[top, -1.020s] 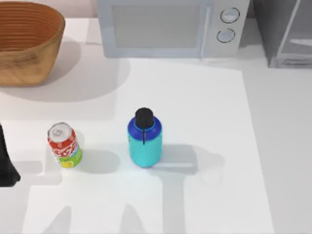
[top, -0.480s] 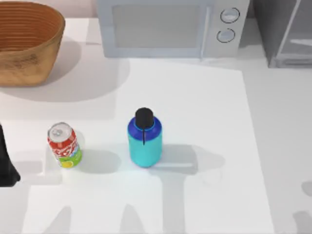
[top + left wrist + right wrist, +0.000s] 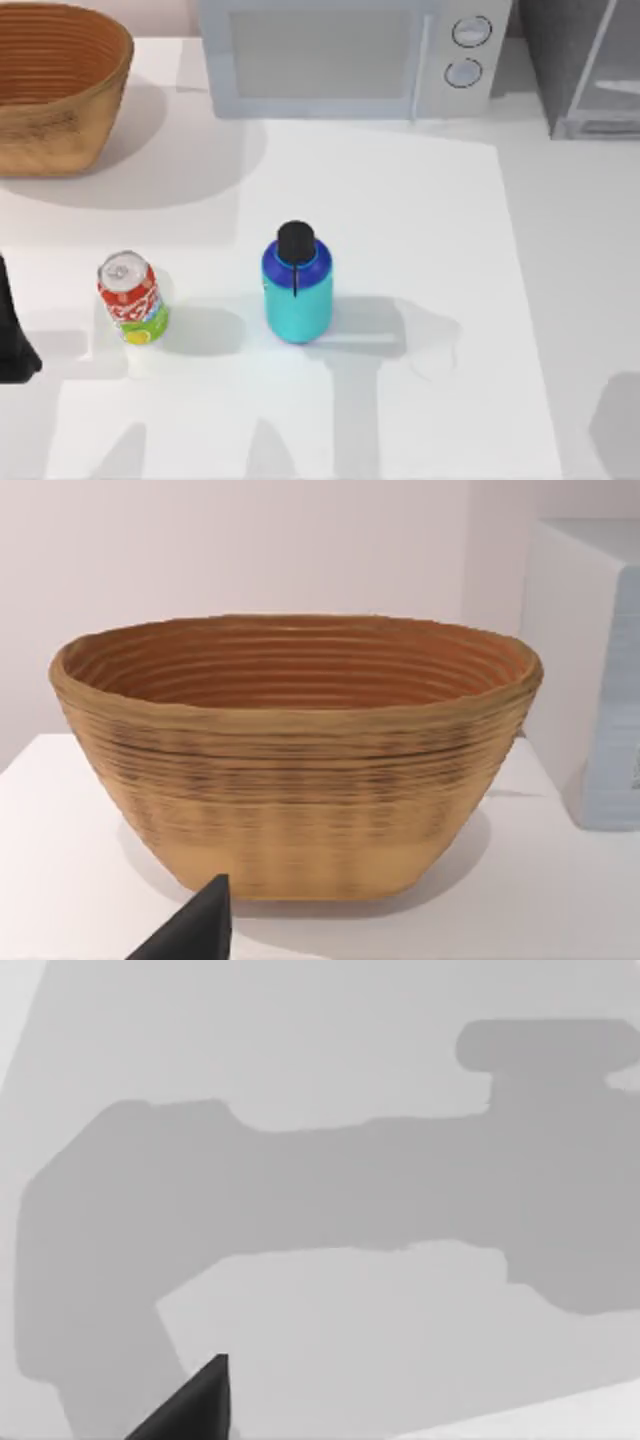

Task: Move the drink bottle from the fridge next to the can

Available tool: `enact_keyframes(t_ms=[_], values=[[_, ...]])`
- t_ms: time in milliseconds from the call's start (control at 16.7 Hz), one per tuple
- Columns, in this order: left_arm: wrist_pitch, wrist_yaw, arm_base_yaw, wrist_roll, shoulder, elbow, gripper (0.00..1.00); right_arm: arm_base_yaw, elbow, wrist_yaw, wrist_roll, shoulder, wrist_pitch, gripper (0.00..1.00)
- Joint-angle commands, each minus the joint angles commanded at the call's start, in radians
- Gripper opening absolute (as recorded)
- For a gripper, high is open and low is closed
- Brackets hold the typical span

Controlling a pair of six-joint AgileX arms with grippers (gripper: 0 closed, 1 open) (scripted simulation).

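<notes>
The drink bottle (image 3: 297,290), teal with a blue shoulder, black cap and thin strap, stands upright on the white mat near the table's middle. The can (image 3: 132,297), red and white with a green-yellow base, stands to its left with a gap of about one bottle width between them. The fridge (image 3: 585,65) sits at the back right corner, far from the bottle. My left arm (image 3: 10,335) is parked at the table's left edge, beside the can. A dark tip of my right gripper (image 3: 195,1405) hangs over bare table crossed by arm shadows.
A light grey microwave (image 3: 350,55) with two knobs stands at the back centre. A woven basket (image 3: 55,85) (image 3: 295,750) fills the back left corner. An arm shadow (image 3: 620,425) lies at the front right.
A shadow has spread in from the table's front right corner. The bottle, the can and my left arm have not moved.
</notes>
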Motion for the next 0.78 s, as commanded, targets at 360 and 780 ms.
enact_keyframes(t_ms=[360, 780], values=[[0.000, 0.000, 0.000, 0.000, 0.000, 0.000, 1.00, -0.425, 0.124, -0.215, -0.468, 0.473, 0.064, 1.00], [0.000, 0.000, 0.000, 0.000, 0.000, 0.000, 1.00, -0.533, 0.155, -0.279, -0.582, 0.591, 0.093, 1.00]])
